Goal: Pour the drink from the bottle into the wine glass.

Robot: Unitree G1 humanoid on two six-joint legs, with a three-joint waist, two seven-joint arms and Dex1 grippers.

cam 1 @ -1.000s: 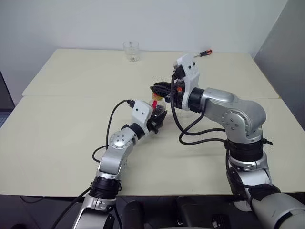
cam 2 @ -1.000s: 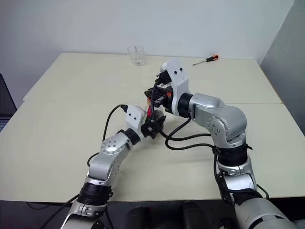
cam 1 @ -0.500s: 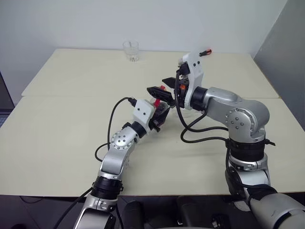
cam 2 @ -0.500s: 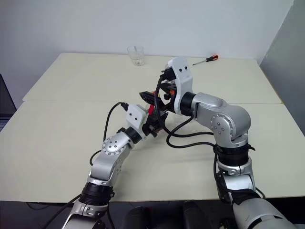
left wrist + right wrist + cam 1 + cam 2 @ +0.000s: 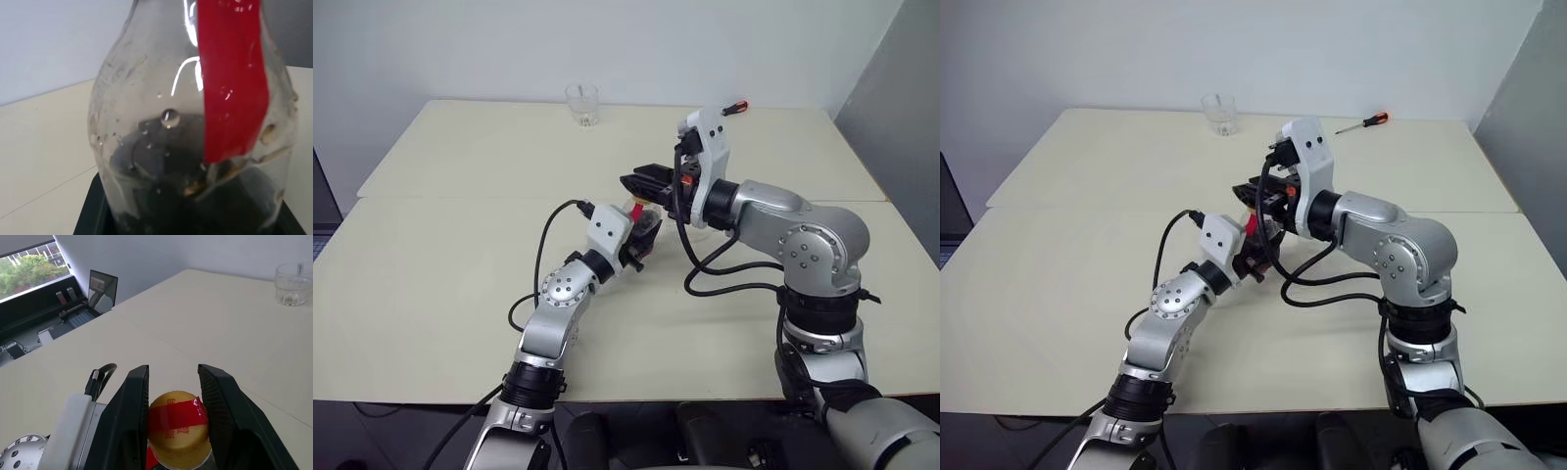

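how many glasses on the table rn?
1 for sure: a short clear tumbler at the far edge of the table, left of the screwdriver. Another glass could be hidden behind the arms at mid-table.

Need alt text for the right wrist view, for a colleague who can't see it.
The right gripper has its two black fingers closed around the bottle's yellow cap, which a red label strip crosses. Behind lie the beige table and a clear tumbler at its far edge.
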